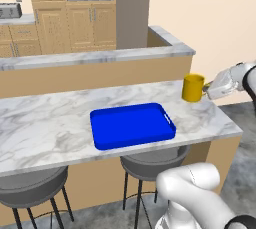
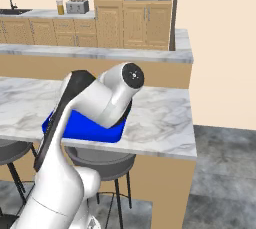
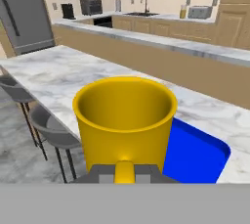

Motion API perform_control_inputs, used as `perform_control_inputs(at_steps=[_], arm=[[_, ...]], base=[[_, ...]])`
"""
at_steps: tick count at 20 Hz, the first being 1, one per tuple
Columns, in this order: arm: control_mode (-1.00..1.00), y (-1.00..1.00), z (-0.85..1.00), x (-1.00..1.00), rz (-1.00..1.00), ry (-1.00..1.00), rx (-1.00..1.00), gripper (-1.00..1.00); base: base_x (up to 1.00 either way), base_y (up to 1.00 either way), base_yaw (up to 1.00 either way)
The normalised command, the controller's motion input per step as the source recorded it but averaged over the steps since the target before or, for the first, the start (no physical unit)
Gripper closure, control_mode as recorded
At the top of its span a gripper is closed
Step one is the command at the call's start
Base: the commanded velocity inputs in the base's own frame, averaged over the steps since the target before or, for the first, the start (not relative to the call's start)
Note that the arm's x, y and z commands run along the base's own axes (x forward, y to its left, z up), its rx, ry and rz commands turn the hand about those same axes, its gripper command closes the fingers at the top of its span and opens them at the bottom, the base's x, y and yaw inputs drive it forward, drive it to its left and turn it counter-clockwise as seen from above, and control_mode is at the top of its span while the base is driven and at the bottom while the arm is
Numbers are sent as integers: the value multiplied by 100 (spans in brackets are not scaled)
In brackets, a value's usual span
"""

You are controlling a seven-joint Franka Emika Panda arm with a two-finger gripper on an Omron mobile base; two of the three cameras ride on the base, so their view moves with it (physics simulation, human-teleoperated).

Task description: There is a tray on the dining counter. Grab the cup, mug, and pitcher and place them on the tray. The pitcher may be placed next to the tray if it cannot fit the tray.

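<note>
While the hand (image 3: pixel 124 173) is clenching the handle of the mug (image 1: pixel 193 87), it is holding the mug upright above the table (image 1: pixel 45 123) near its right end, just beyond the blue tray (image 1: pixel 131 124), which is lying flat on the marble.

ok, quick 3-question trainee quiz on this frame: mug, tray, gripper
1. True or false: the mug already stands on the tray.
2. By which part does the gripper hold the mug: A rim, B handle, C base?
3. Is the tray's floor bare or loaded?

Key:
1. False. It is held near the counter's right end, beside the tray.
2. B, with the jaws shut on the handle.
3. Bare in the left base view.
</note>
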Motion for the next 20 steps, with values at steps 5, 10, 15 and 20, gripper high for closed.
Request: perform_control_inputs(at_steps=[5,10,15,20], arm=[[-100,1,-54,67,42,-1,-3,100],[-100,1,-43,34,14,-1,-7,100],[-100,4,-48,25,2,-7,-9,100],[-100,21,-23,21,-8,-14,0,100]], base=[[0,0,0],[0,0,0],[0,0,0],[0,0,0]])
